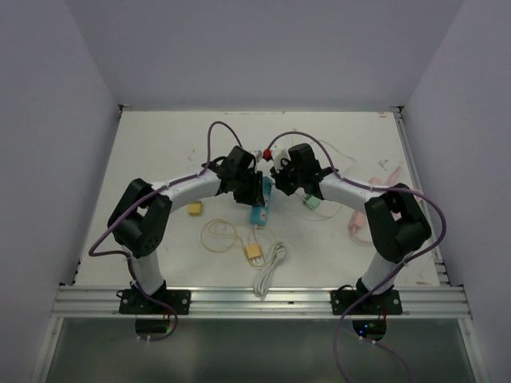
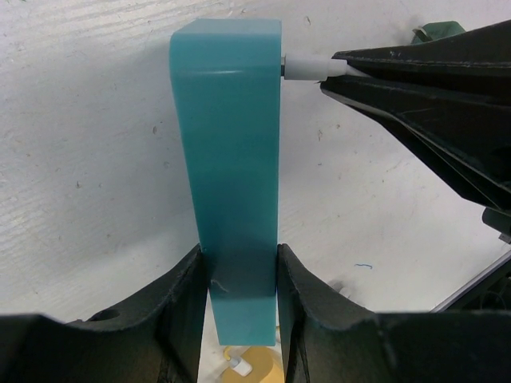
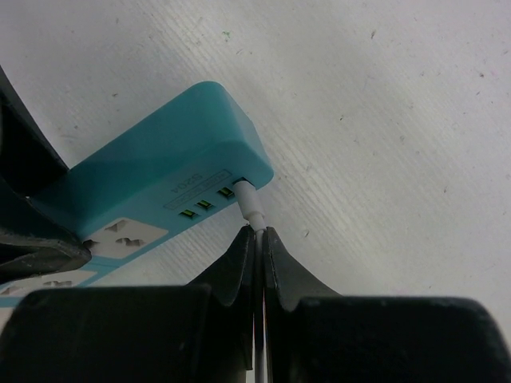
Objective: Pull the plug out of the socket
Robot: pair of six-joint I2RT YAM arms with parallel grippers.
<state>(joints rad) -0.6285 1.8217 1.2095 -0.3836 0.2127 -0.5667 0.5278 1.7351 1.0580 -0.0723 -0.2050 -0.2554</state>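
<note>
The white counter [image 1: 160, 144] sits boxed in by plain pale walls, and its surface looks scuffed and speckled under my cameras. Nearest me, just past the aluminium rail [image 1: 263, 299] where the arms are bolted, a loose white cord [image 1: 270, 267] lies bundled with a yellow adaptor [image 1: 253, 252] beside it. Neither matters to this job, and both lie apart from the arms.

Further in, both arms fold inward and meet at the middle of the counter. The left end effector [image 2: 238, 275] is clamped around the middle of the long teal plastic power strip [image 2: 227, 159], with a finger flat against each long side. I read that as an anchor, since the strip looks light and would probably slide along with any tug.

Near one end of the strip, the small white plastic plug [image 3: 248, 201] is seated in the last of a row of small ports, so it is not yet out. The right end effector [image 3: 259, 239] is pinched together on the plug's tail, where the thin cable leaves it, and it lines up with the plug's axis. I judge a straight pull away from the strip should free it. The hold is on a narrow stem, so my worry is the fingers slipping along the cable rather than drawing the plug.
</note>
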